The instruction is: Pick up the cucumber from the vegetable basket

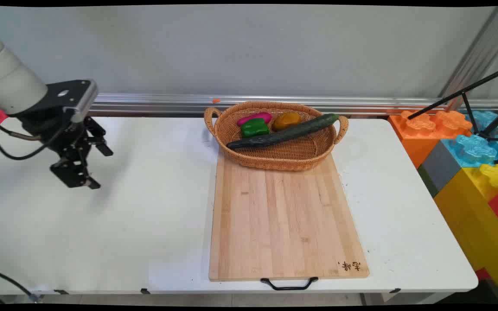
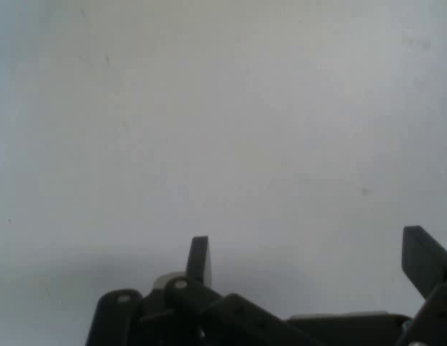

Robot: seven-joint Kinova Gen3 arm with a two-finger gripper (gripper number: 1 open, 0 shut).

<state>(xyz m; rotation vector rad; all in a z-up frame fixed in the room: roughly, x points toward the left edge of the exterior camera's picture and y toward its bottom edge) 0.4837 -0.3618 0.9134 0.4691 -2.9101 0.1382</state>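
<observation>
My black gripper hangs open over the left part of the white table, holding nothing. In the hand view the gripper shows its two fingers spread wide over bare white tabletop. Far to its right a wicker basket rests on the far end of a wooden cutting board. A long dark green cucumber lies across the basket, with a green pepper, a magenta vegetable and an orange-brown one behind it.
Big coloured toy blocks stand off the table's right end, under black tripod legs. A metal rail runs along the wall behind the table. The board has a black handle at the table's near edge.
</observation>
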